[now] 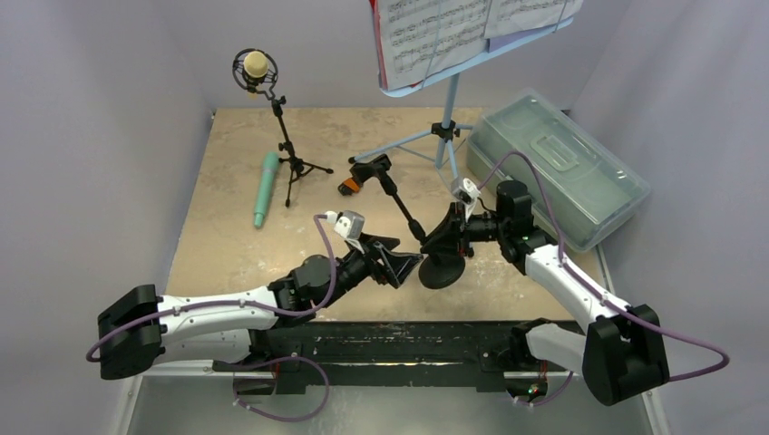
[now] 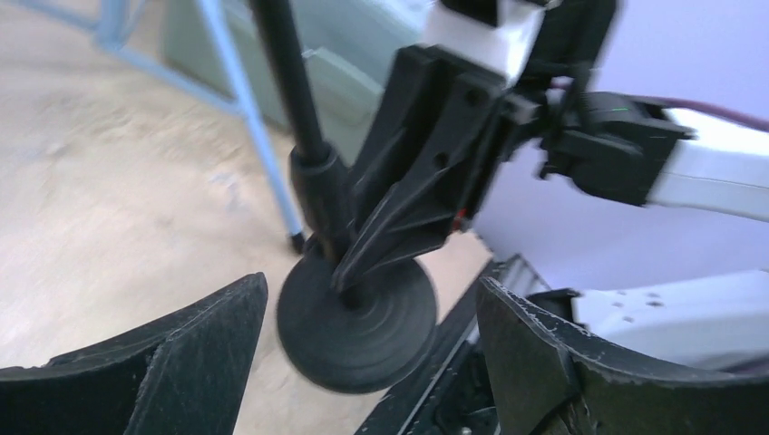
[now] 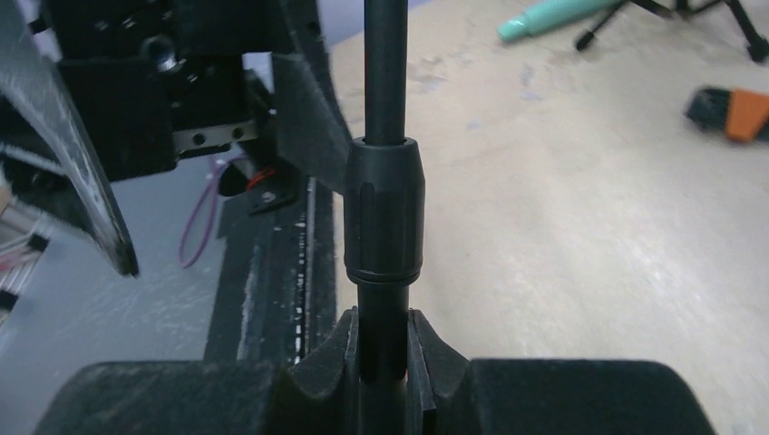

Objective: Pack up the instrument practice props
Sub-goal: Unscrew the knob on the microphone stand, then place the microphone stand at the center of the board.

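Found round-base pole [image 1: 403, 204] tilted, just left of shut plastic box [image 1: 553, 168]. Clamped narrow on its shaft by right gripper [image 3: 385, 349], just above the disc base. Left gripper [image 2: 372, 283] spread wide beside that base, holding nothing. Judged likely to pivot or slip: single low grip, long clip end unsupported. Could snag light-blue music rack [image 1: 399, 142] legs left of box. No way in with lid down.
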Controlling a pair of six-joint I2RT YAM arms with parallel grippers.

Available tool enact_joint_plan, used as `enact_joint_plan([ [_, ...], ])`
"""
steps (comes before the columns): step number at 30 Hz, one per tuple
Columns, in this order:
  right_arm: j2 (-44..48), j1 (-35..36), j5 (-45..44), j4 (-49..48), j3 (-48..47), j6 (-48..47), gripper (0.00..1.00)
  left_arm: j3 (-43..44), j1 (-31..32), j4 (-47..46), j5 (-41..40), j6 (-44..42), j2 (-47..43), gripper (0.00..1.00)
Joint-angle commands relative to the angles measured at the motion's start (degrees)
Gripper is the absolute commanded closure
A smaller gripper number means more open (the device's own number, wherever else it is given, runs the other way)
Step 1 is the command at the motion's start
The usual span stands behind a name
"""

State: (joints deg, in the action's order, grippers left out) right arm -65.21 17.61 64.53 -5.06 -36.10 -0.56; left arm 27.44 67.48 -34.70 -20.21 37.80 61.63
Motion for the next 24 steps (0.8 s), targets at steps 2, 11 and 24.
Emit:
enact_joint_plan([
  [2, 3.74, -0.38, 18.42, -7.31, -1.30, -2.32, 1.00, -1.11, -0.21, -15.96, 14.01, -10.01, -3.00, 0.16],
  [11, -12.57, -0.67, 29.14, 80.25, -29.76, -83.37, 1.00, -5.59, -0.07, -29.92, 14.08, -18.31, -2.39, 0.16],
  [24, -14.37, -2.14, 29.16, 83.38, -29.30, -90.76, 1.00, -1.91, 0.10, -36.65, 9.93, -25.82, 6.32, 0.19],
])
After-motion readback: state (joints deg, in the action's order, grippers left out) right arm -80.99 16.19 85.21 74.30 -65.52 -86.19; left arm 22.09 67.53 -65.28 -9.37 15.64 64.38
